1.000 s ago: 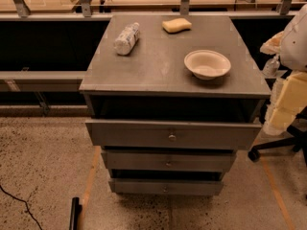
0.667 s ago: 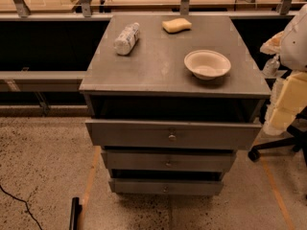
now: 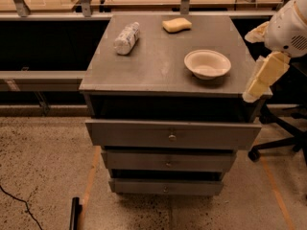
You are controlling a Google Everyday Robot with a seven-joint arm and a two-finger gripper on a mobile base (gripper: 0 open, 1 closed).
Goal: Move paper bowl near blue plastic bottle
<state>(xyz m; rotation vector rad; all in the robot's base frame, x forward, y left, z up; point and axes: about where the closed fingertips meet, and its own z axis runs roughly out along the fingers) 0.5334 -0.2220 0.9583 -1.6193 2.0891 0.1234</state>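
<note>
The paper bowl (image 3: 207, 63) is off-white and round, and sits upright on the right side of the grey cabinet top (image 3: 158, 66). The blue plastic bottle (image 3: 126, 38) is clear with a whitish label and lies on its side at the back left of the top. My gripper (image 3: 265, 76) is a cream-coloured piece hanging off the white arm (image 3: 290, 25) at the right edge of the cabinet, raised above the top. It is to the right of the bowl, apart from it, and holds nothing that I can see.
A yellow sponge (image 3: 176, 25) lies at the back of the top, between bottle and bowl. Below the top are several grey drawers (image 3: 170, 134). A rail and bench (image 3: 144, 4) run behind. An office chair base (image 3: 283, 143) stands on the floor at the right.
</note>
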